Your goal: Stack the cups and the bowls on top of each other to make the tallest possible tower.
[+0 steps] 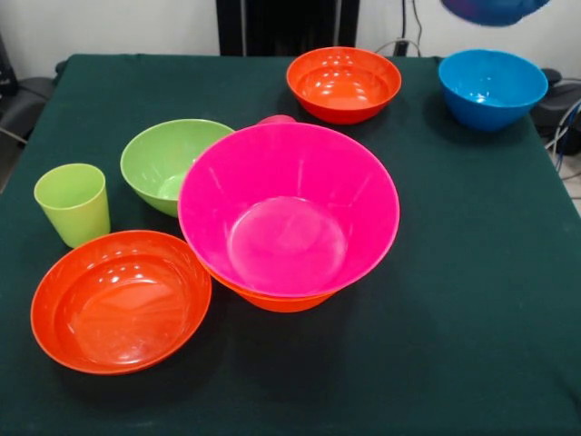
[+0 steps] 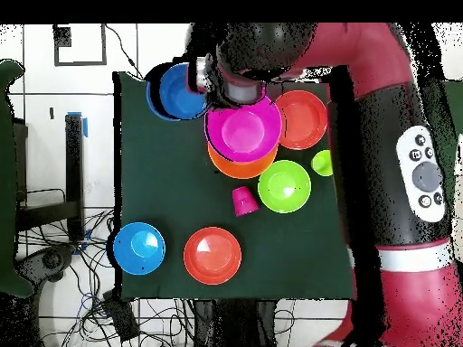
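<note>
Seeing a big glossy pink plastic bowl (image 1: 289,218) nesting mouth-up in a big orange plastic bowl (image 1: 272,302) mid-table, axis straight up. Also spotting a green plastic bowl (image 1: 163,159), an upright lime green plastic tumbler (image 1: 73,204), two shallow red-orange bowls (image 1: 118,304) (image 1: 343,84) and a light blue bowl (image 1: 490,86) sitting mouth-up around it. Struggling with a small dark blue bowl (image 1: 495,9) cut off at the top edge, a red-pink cup (image 1: 277,119) barely peeking from behind the pink bowl, and the gripper (image 2: 201,74) at the dark blue bowl's rim, holding it in the air.
</note>
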Controlling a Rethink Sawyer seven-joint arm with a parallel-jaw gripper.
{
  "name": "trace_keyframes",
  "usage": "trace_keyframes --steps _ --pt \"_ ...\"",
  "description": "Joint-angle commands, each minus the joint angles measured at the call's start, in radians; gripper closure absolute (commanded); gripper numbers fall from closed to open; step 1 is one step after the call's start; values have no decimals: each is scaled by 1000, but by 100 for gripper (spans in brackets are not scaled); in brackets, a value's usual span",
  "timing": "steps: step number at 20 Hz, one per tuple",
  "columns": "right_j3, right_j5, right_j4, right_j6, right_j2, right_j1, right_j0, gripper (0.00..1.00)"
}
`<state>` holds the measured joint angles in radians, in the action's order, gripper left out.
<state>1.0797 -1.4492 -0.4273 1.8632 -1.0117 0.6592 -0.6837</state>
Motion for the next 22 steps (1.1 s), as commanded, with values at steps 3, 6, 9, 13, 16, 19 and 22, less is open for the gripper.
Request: trace_keyframes --steps 3,6,9,13,16,19,22 --pt "-299 -140 -136 -467 66 -244 78 100" --pt "-408 -204 -147 -510 59 -305 107 100" --pt "-458 -216 -149 -528 52 -333 116 100" --pt "-524 -251 -177 -575 45 -363 127 100" --pt "-526 -243 -180 -594 48 -369 118 100" --pt "-510 -224 -176 -608 51 -371 99 100" --pt "-539 -246 -204 -663 45 -378 97 100"
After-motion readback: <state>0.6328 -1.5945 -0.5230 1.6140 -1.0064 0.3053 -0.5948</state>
